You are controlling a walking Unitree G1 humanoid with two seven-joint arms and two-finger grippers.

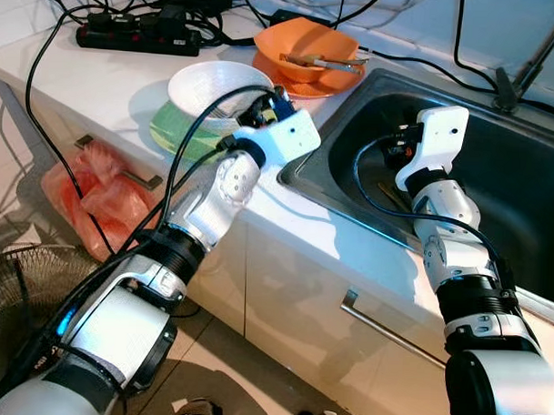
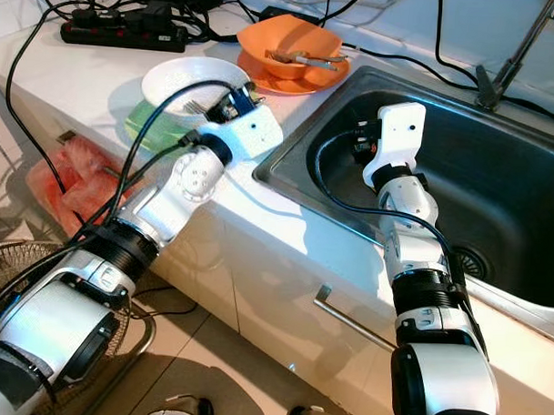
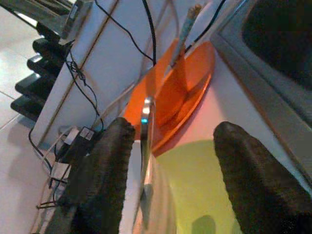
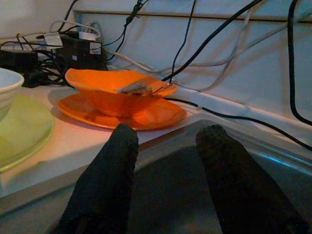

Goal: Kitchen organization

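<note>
A white bowl (image 1: 213,85) stands on a green plate (image 1: 169,131) on the counter, with a metal fork (image 2: 197,104) lying in it. My left gripper (image 3: 170,170) hovers at the bowl's rim, open; the fork's handle (image 3: 146,146) stands between its fingers, close to one of them. Behind is an orange bowl (image 1: 305,46) on an orange plate (image 1: 295,85), holding utensils (image 1: 326,62). Above the sink (image 1: 505,188), my right gripper (image 4: 165,161) is open and holds nothing, pointing at the orange bowl (image 4: 117,92) over the sink's edge.
A black power strip (image 1: 137,34) and tangled cables lie at the back of the counter. The faucet (image 1: 513,84) rises behind the sink, and the drain (image 2: 471,263) sits at its bottom. Below are a cabinet handle (image 1: 391,334), a red plastic bag (image 1: 95,197) and a floor fan (image 1: 24,281).
</note>
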